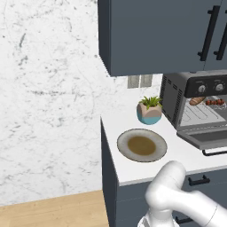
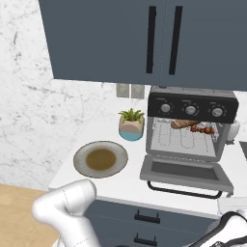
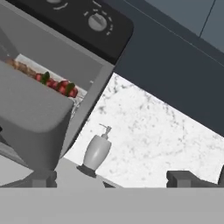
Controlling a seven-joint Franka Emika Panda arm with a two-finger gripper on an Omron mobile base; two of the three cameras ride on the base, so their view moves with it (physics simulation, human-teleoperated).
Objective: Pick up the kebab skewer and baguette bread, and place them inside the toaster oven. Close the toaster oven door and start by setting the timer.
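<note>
The toaster oven [image 1: 175, 99] [image 2: 159, 130] stands on the counter with its door [image 1: 206, 138] [image 2: 185, 171] dropped flat open. On the wire rack inside lie the tan baguette bread [image 1: 197, 100] [image 2: 184, 124] and, to its right, the kebab skewer [image 1: 215, 102] [image 2: 202, 129] [image 3: 57, 84] with red chunks. Silver knobs [image 2: 191, 110] [image 3: 97, 21] sit on the black panel above. In the hand view my gripper [image 3: 114, 178] is open and holds nothing. It sits low at the oven's right side, looking up past the grey door [image 3: 30, 118].
A round plate [image 1: 142, 145] [image 2: 100, 159] with a brown centre lies left of the oven. A potted plant [image 1: 150, 109] [image 2: 131, 123] stands behind it. A soap dispenser [image 3: 97, 151] [image 2: 234, 129] stands right of the oven. Dark blue cabinets hang overhead.
</note>
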